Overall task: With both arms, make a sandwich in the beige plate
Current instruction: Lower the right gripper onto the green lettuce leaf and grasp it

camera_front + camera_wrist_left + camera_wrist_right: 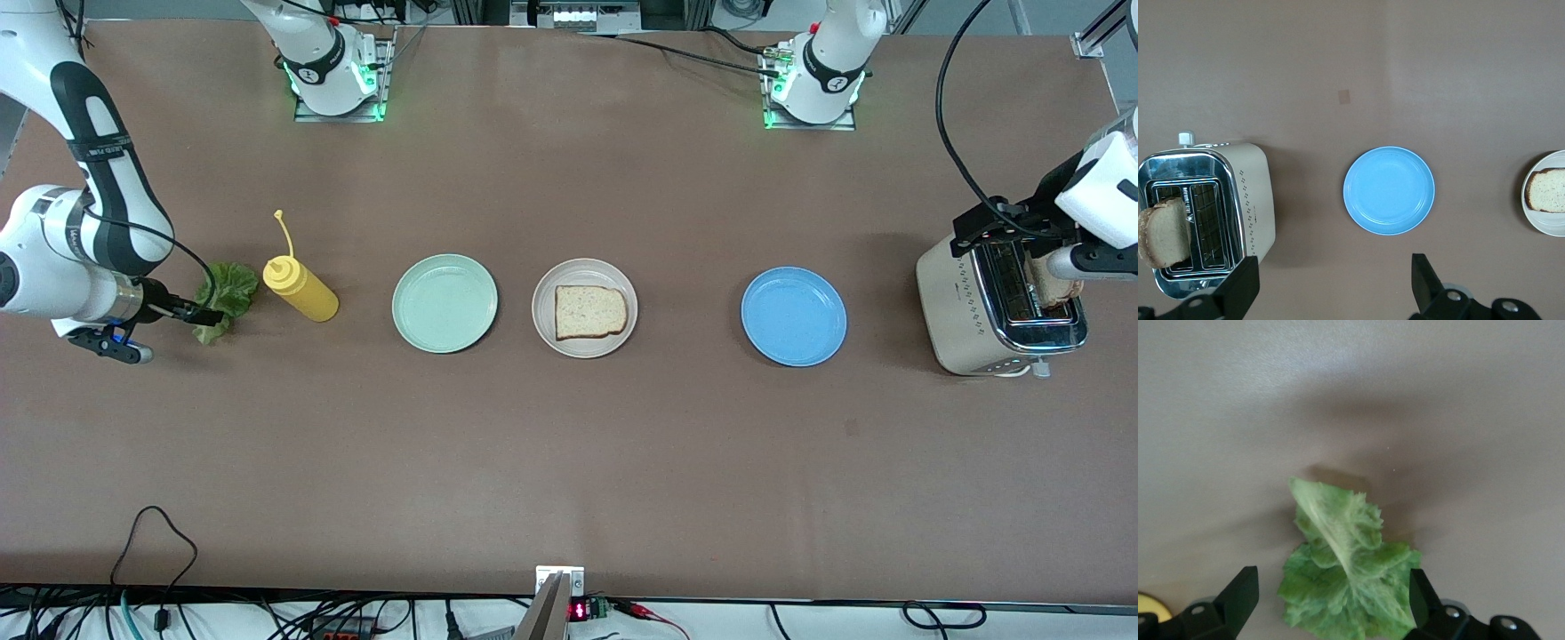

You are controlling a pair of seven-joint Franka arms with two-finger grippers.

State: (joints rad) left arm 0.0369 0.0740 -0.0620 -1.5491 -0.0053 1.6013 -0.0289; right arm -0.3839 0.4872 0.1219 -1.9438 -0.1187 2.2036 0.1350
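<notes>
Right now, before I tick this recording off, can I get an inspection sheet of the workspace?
Surface: brown table, nothing spilled that shows.
Job's things: beige plate with one bread slice on it; second bread slice standing in the toaster at the left arm's end; lettuce leaf on the table at the right arm's end.
Clutter: yellow squeeze bottle beside the lettuce; mint-green plate and blue plate, both bare.
Grippers: left pincer open over the toaster, holding nothing; right pincer open around the lettuce, not gripping it.
Cables: black cable lying on the table's edge nearest the front camera.
Surroundings: two green-lit bases; more wiring below the table edge.
</notes>
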